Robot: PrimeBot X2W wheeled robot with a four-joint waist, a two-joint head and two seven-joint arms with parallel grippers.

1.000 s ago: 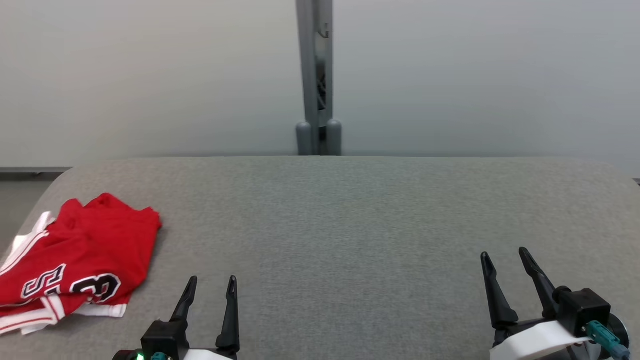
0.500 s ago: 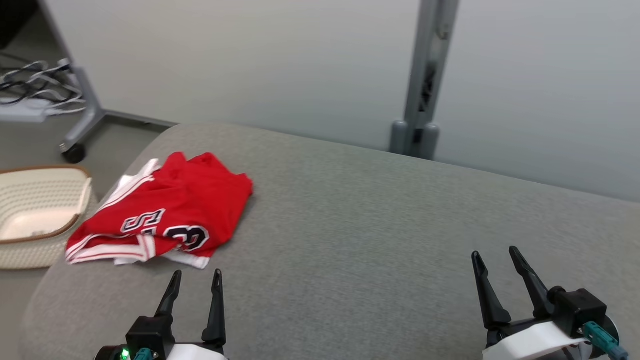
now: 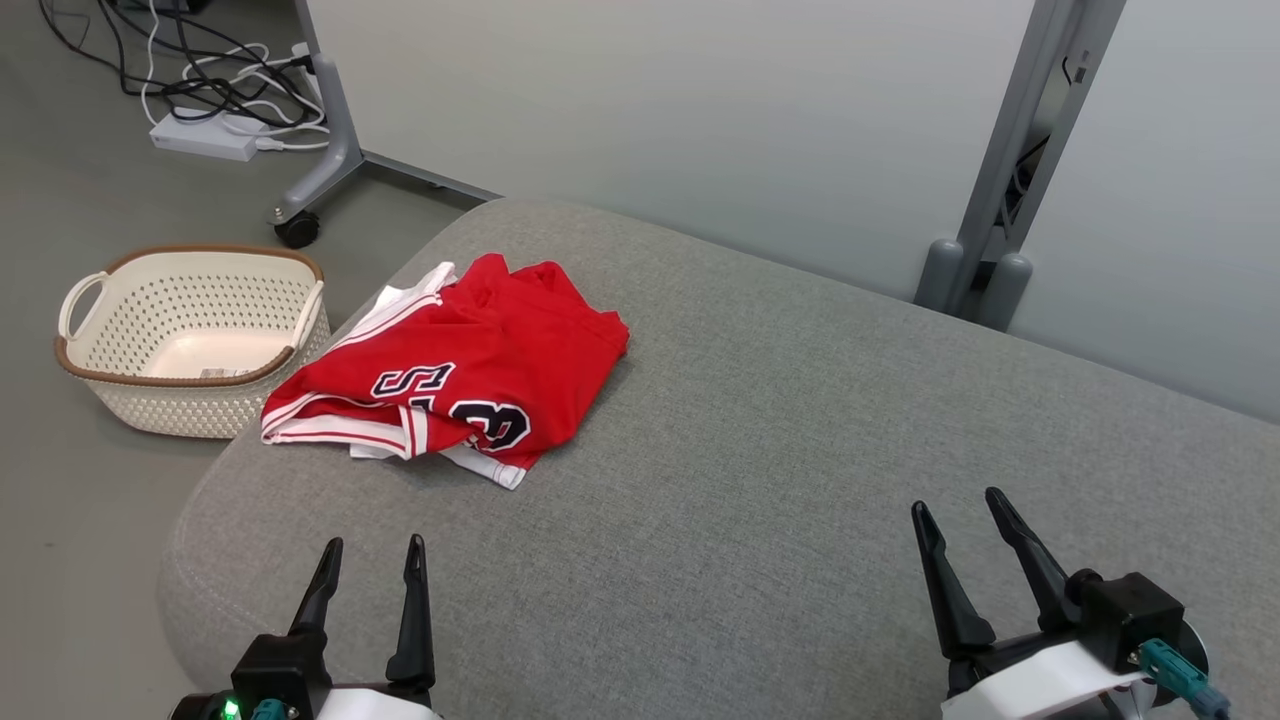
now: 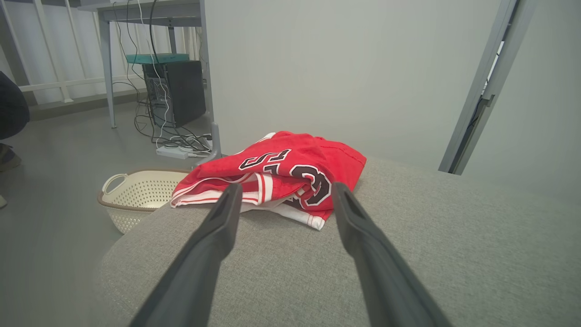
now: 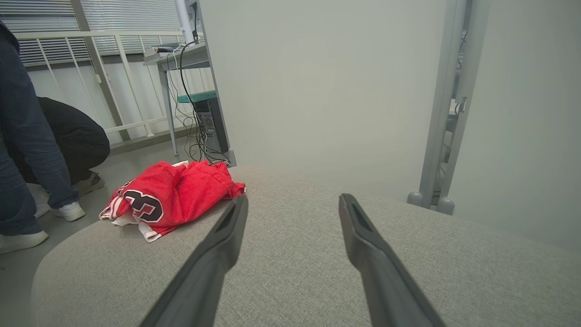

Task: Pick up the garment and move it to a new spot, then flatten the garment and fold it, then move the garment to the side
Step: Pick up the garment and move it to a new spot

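Hovers over table with left gripper and right gripper spread, empty, jersey crumpled ahead of the left at the corner, basket on floor just beyond.

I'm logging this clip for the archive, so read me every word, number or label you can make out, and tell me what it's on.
"S": black letter outlined in white on the red jersey; the lettering beside it is folded under.
"3": black numeral on the same jersey, partly creased, so it could be an 8.
Too small to read: the sticker inside the basket.
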